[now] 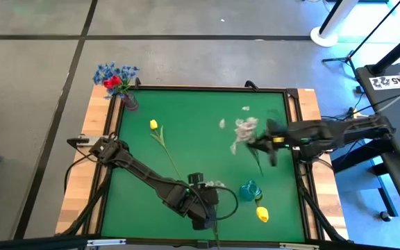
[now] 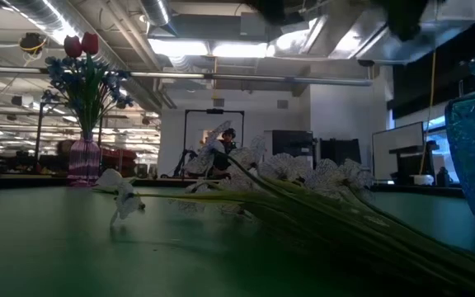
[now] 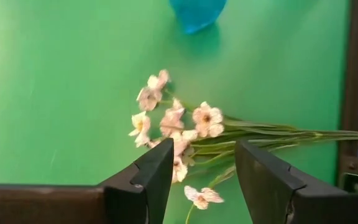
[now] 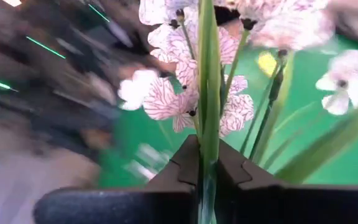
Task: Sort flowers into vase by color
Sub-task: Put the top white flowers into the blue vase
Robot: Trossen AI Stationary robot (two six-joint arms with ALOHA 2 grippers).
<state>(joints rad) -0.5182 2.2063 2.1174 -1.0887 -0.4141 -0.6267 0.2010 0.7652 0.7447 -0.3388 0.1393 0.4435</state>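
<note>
A white blossom spray (image 3: 179, 127) lies flat on the green mat near the table's front edge. My left gripper (image 3: 204, 162) hangs open above its blossom end and touches nothing; the high view shows this gripper (image 1: 210, 205) near the table's front edge. My right gripper (image 4: 207, 165) is shut on a second white spray (image 1: 244, 130) at the right of the mat. A yellow tulip (image 1: 153, 125) lies on the mat left of centre, another yellow flower (image 1: 262, 213) near the front. A vase (image 1: 127, 101) at the far left corner holds blue and red flowers. My right gripper pinches the white spray's green stalk (image 4: 207, 143) between its two fingers, a little below the blossoms. The stalk runs along the fingers, and the blossoms (image 4: 179, 99) stand out ahead of the fingertips. The stalk's lower end (image 1: 258, 165) trails toward the table's near side.
A teal glass vase (image 1: 249, 189) stands on the mat between the two grippers, close to the lying spray. White blossoms of the held spray spread out above the mat. A raised black frame (image 1: 310, 139) borders the mat.
</note>
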